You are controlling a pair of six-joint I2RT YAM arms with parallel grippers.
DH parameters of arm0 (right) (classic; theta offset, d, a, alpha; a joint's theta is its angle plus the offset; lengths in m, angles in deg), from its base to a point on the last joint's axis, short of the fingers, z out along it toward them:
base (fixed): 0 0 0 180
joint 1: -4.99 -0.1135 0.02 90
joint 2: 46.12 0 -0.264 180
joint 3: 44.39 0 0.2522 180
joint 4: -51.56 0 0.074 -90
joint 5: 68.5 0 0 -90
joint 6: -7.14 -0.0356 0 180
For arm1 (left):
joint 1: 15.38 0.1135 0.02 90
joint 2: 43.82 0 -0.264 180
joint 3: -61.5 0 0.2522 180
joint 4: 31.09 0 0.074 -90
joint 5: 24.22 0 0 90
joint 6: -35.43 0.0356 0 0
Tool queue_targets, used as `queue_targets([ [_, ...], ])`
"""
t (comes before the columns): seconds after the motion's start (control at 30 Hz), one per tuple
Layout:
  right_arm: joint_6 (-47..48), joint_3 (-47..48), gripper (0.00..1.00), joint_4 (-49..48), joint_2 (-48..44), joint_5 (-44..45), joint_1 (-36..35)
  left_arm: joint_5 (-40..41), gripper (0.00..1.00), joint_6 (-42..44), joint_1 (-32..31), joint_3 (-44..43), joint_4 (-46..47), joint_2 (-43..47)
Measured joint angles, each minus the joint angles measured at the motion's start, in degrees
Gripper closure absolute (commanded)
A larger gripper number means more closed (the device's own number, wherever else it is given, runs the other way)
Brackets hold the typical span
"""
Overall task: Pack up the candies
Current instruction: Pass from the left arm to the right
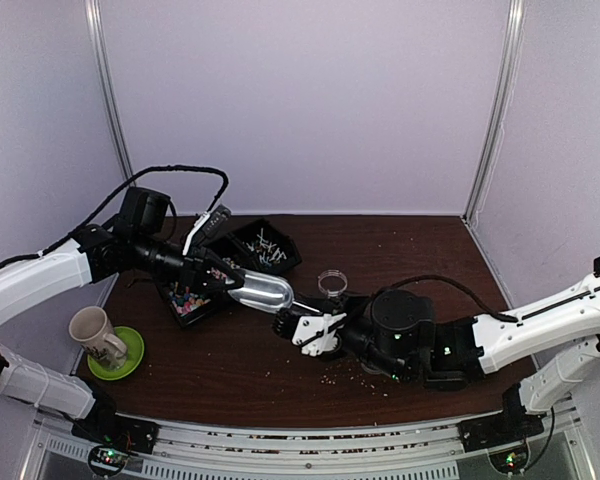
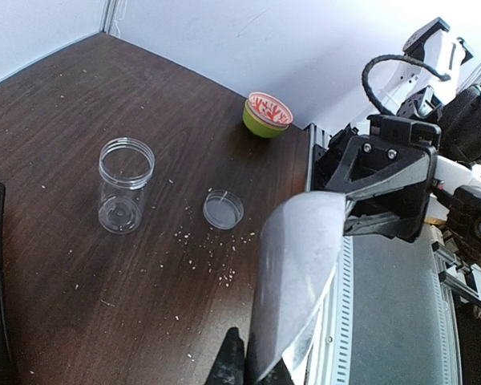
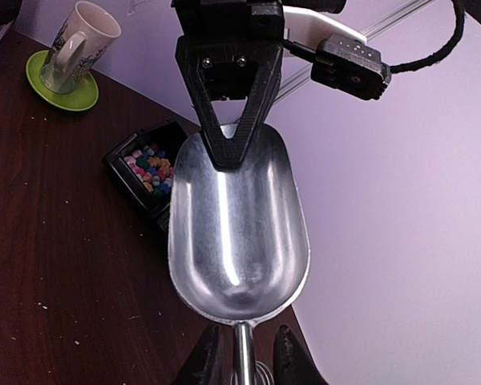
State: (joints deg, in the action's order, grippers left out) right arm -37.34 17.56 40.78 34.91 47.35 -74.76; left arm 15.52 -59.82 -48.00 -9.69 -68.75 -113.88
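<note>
While left pincer (image 3: 228, 152) grips scoop (image 3: 240, 233), right pincer (image 3: 242, 361) straddles its handle (image 3: 241, 341), seemingly loose.

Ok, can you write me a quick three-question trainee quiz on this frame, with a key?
1. Which thing does the left gripper grip? A the metal scoop; B a spoon; C nothing.
2. True or false: the clear jar stands open, its lid lying apart beside it.
3. Fill in: the mug stands on a green ___.
Key: 1 A. 2 true. 3 saucer.
</note>
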Motion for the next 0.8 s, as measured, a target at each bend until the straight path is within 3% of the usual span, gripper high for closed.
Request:
queue_targets([
  [0.33, 0.70, 0.00, 0.85, -0.35, 0.22, -0.11, 0.00, -1.53, 1.00, -0.02, 0.00, 0.00, 0.31, 0.00],
  [0.8, 0.70, 0.00, 0.85, 0.28, -0.70, -1.88, 0.00, -2.10, 1.00, 0.00, 0.00, 0.00, 0.33, 0.00],
])
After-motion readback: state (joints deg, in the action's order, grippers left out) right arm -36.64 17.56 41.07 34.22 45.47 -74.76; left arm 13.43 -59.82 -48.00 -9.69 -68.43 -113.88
